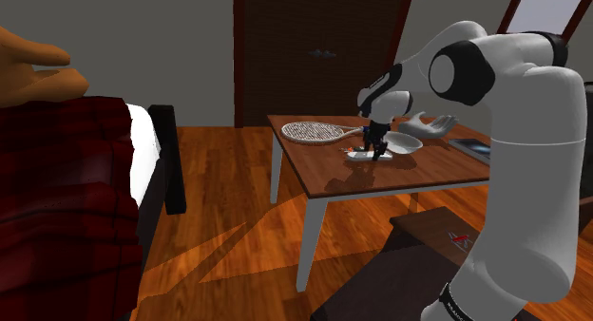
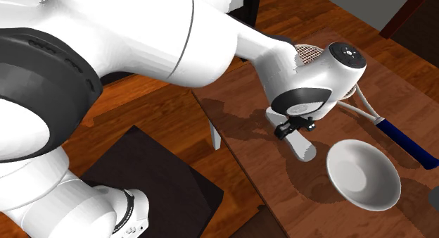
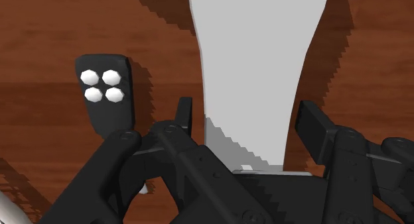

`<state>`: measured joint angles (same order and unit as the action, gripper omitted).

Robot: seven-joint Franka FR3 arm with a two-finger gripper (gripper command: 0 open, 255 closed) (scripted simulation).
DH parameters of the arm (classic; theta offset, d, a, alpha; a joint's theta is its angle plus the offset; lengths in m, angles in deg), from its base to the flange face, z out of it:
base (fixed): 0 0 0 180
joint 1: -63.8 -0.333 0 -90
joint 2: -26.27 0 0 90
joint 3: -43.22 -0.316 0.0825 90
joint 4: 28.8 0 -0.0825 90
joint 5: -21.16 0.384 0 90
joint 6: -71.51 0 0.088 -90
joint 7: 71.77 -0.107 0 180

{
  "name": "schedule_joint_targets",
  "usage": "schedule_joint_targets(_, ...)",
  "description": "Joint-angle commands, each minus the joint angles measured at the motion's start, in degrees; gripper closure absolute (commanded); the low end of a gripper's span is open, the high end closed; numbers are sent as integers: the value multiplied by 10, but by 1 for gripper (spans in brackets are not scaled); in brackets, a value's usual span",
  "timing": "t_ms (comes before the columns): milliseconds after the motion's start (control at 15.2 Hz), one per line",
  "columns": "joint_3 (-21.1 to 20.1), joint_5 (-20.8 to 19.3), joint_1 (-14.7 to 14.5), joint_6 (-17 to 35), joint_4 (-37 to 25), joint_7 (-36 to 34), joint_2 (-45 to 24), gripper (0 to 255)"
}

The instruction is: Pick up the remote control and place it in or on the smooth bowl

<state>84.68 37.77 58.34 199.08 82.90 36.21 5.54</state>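
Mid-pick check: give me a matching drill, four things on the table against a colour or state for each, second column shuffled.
Things:
1. remote control
2. bowl
3. racket
4. small keypad

Colour or state:
A. blue grip on the handle
B. black with four white buttons
C. white and empty
D. pale, straddled by the open gripper

Pairs: 1-D, 2-C, 3-A, 4-B

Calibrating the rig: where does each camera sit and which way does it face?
Shoulder view: beside the stand, facing the table; arm and gripper show.
Second exterior view: above and behind the arm, looking down on the bowl; arm links show.
Wrist view: on the hand, looking down at the white remote; open fingers show.
Shared: the white remote, all three.
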Motion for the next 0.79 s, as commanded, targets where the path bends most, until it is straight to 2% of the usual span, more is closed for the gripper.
schedule_joint_targets(0,5,-10,-4,-12,-3,-6,11,255)
schedule_joint_targets(726,24,-51,-20,-81,-41,-32,55,255)
